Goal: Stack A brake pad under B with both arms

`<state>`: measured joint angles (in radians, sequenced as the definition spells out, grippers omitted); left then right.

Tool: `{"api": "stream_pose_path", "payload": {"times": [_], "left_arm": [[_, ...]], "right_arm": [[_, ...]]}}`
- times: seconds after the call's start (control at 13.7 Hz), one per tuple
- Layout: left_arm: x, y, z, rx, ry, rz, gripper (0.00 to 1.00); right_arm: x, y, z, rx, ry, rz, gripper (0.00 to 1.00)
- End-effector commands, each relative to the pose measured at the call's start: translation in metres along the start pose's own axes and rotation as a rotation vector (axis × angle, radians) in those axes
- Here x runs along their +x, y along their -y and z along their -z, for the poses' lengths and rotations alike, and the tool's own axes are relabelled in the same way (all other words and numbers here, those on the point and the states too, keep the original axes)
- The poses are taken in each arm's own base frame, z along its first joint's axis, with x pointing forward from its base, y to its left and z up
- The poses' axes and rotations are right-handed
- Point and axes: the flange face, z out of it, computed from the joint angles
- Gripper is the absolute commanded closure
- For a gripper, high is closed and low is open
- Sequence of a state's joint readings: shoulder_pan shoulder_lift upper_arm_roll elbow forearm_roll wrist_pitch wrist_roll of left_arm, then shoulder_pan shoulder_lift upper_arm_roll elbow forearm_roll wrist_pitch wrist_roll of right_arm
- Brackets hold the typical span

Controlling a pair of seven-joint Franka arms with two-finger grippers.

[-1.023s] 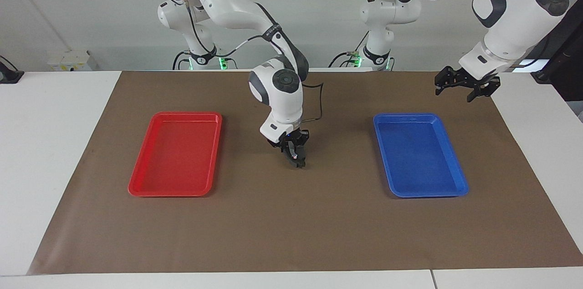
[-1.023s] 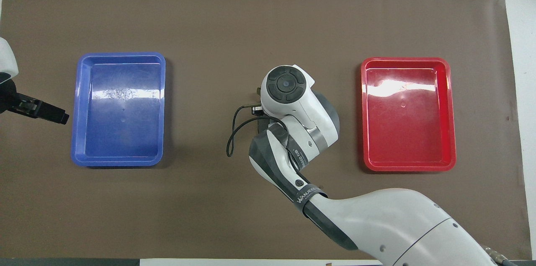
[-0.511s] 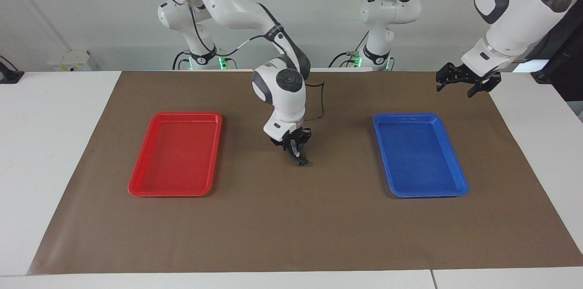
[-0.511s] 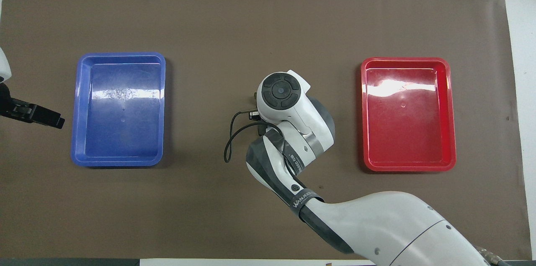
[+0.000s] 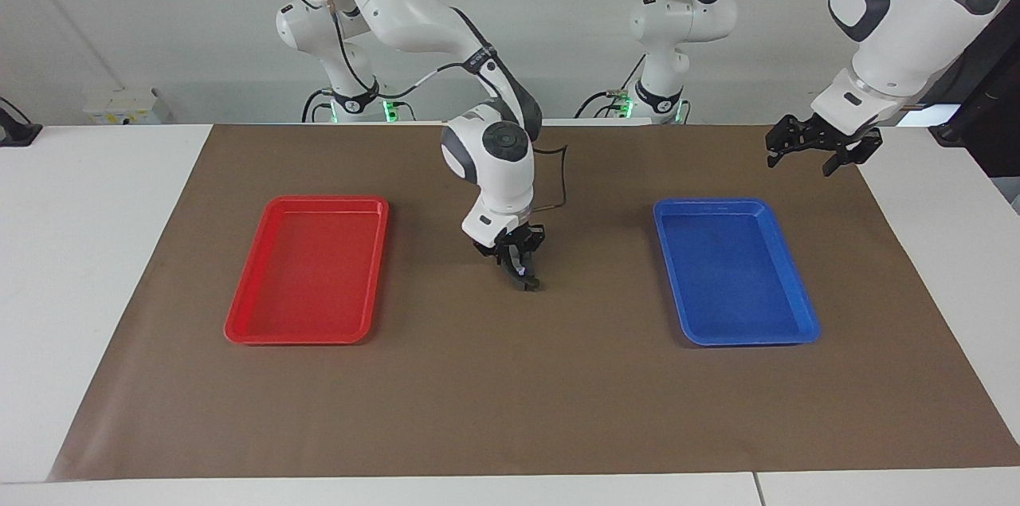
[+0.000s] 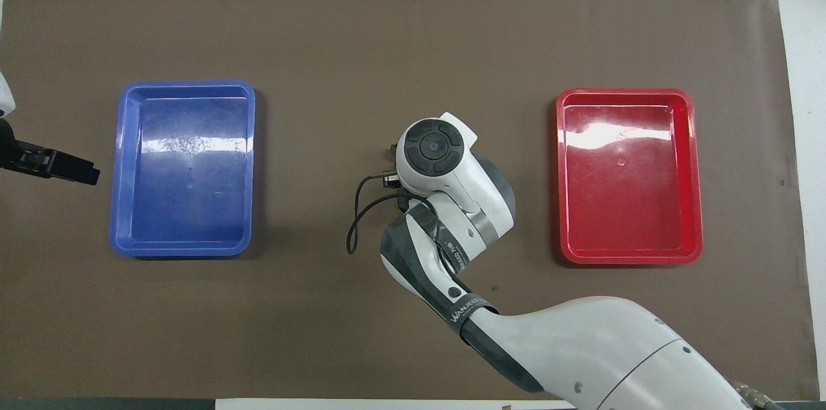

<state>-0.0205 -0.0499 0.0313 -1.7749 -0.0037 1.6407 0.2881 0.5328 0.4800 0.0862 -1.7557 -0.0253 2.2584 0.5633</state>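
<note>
Right jaws (image 5: 522, 280) closed on small dark piece, A or B cannot tell, low over brown mat (image 5: 510, 410) between red tray (image 5: 239, 327) and blue tray (image 5: 805, 327). Left jaws (image 5: 805, 155) open, empty, raised beside blue tray, waiting.

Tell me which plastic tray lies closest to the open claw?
Blue rectangular plastic tray; the open left gripper hangs beside it, the red tray lies toward the right arm.

dark brake pad (image 5: 529, 284) in right pincer (image 5: 522, 276)
</note>
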Motion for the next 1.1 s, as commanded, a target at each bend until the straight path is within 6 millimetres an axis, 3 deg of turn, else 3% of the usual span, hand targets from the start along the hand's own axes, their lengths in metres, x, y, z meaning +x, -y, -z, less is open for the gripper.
{"api": "stream_pose_path", "payload": {"times": [0.0, 0.29, 1.02], "left_arm": [[-0.0041, -0.0012, 0.0069, 0.007, -0.031, 0.029, 0.01], [-0.0040, -0.0005, 0.0106, 0.006, -0.040, 0.151, 0.01], [-0.0046, 0.0004, 0.0117, -0.001, -0.039, 0.150, 0.01]], "right_arm": [[-0.0058, -0.0002, 0.0049, 0.005, -0.017, -0.013, 1.00], [-0.0060, -0.0002, 0.0035, 0.006, -0.016, -0.014, 1.00], [-0.0081, 0.0000, -0.0025, 0.029, -0.049, -0.012, 1.00]]}}
